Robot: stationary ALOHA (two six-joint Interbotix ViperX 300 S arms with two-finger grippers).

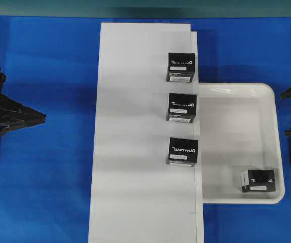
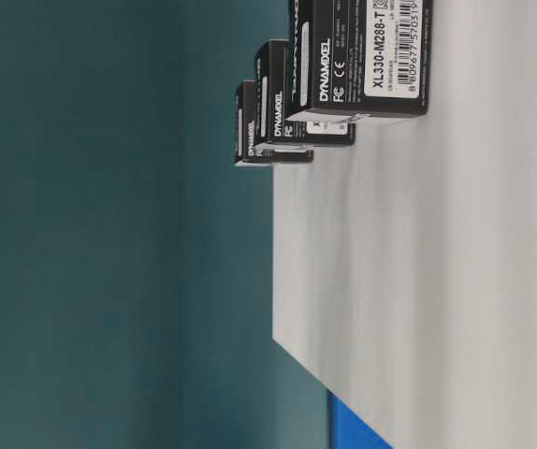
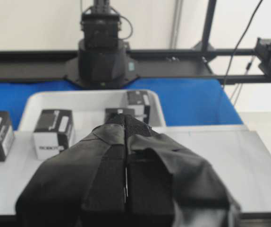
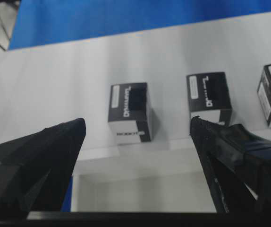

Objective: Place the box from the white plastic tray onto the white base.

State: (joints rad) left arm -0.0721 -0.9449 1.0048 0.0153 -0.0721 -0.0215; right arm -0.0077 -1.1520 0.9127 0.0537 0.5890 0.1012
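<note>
The long flat white base (image 1: 135, 136) holds three boxes in a row. The shiny white plastic tray (image 1: 237, 91) keeps one small black box (image 1: 258, 180), waiting. Right end effector (image 4: 138, 127) gapes wide, empty; left end effector (image 3: 126, 142) is pressed closed, empty.

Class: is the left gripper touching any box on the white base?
Apart. In the overhead view the left gripper sits over blue table, with bare white base separating it from the nearest box.
</note>
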